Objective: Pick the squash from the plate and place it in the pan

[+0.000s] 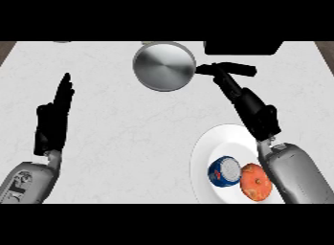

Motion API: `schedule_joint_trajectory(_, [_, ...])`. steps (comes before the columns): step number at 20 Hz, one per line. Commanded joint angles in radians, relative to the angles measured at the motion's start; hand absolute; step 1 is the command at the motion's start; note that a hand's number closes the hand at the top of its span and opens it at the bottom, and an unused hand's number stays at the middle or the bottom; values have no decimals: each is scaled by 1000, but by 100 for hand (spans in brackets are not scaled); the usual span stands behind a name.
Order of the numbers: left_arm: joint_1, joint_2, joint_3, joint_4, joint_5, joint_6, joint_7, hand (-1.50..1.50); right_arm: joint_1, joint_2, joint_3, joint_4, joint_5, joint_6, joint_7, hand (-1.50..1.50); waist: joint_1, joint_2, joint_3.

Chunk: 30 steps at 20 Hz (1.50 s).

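Observation:
The orange squash (254,182) lies on the white plate (215,141) at the lower right, next to a blue and white round object (224,172). The silver pan (164,66) sits at the far middle of the counter, its black handle (239,69) pointing right. My right hand (258,112) is open and stretched up from over the plate, its fingertips close to the pan's handle; it holds nothing. The right forearm covers part of the plate's right side, beside the squash. My left hand (53,119) rests open at the left, fingers up.
A dark rectangular object (242,47) stands at the counter's far edge, right of the pan. Wooden floor shows beyond the counter's left and right edges. Bare white counter lies between the two arms.

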Motion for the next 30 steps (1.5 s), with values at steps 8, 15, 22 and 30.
schedule_joint_trajectory(8, [60, 29, 119, -68, 154, -144, -103, 0, 416, -221, -127, 52, 49, 150, -460, 150, -54, -11, -8])
schedule_joint_trajectory(15, [97, 33, 145, -46, 161, -164, -150, 0, 706, -347, -376, -73, 73, 31, -809, -150, -71, -14, -9])
schedule_joint_trajectory(22, [68, 29, 156, -24, 175, -201, -150, 0, 839, -616, -522, -348, 100, 160, -604, -150, -46, -10, -13])
schedule_joint_trajectory(30, [32, -12, 155, 4, 140, -195, -167, 0, 858, -690, -685, -656, -14, 288, -222, -150, -28, -7, -11])
